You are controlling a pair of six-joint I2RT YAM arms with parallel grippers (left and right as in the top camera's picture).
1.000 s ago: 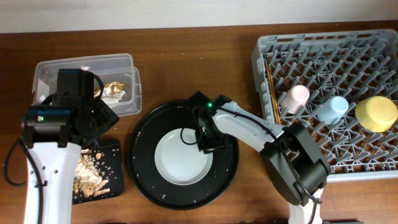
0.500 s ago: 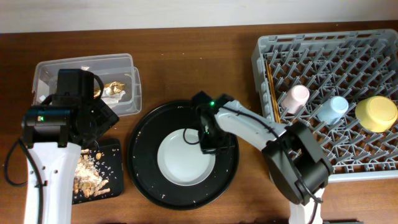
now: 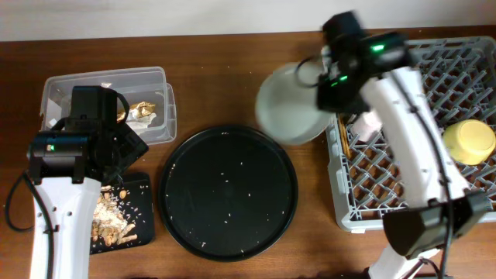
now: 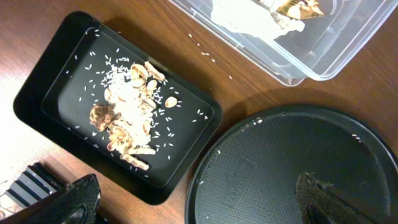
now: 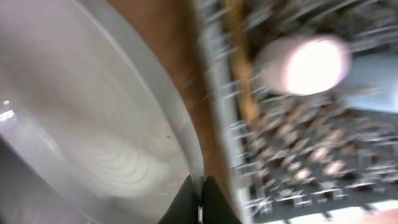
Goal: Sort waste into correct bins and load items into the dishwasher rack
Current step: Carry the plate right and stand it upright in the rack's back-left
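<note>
Brown wooden table [image 3: 232, 85] fills the overhead view, and we read it like a dial centred on the round black tray [image 3: 229, 190], which holds only stray rice grains. At about 1 o'clock the right gripper [image 3: 325, 84] is clenched on the edge of the grey plate [image 3: 291, 105], carrying it in the air just beside the dishwasher rack [image 3: 341, 217] at 3 o'clock. We judge that the edge grip is meant to let the plate slot upright among the pegs. In the rack we see the yellow bowl [image 3: 469, 141], the pink cup [image 3: 373, 122] and the chopsticks [image 3: 342, 139] along its near wall. At 10 o'clock the clear tub [image 3: 101, 76] holds the gold wrapper [image 3: 144, 107], and at 8 o'clock the small black tray [image 3: 141, 203] holds the food scraps [image 3: 108, 218], so the waste looks sorted. From the left wrist, the left gripper [image 4: 196, 186] hangs released and empty. Its jaws stand wide over the gap between the small black tray, at 10 o'clock, and the round tray. The tissue [image 4: 242, 15] lies in the tub at 1 o'clock. From the right wrist, blurred, we see the fingers pinch the plate's rim at 6 o'clock, with the pink cup and the blue cup [image 5: 373, 81] at 2 o'clock.
</note>
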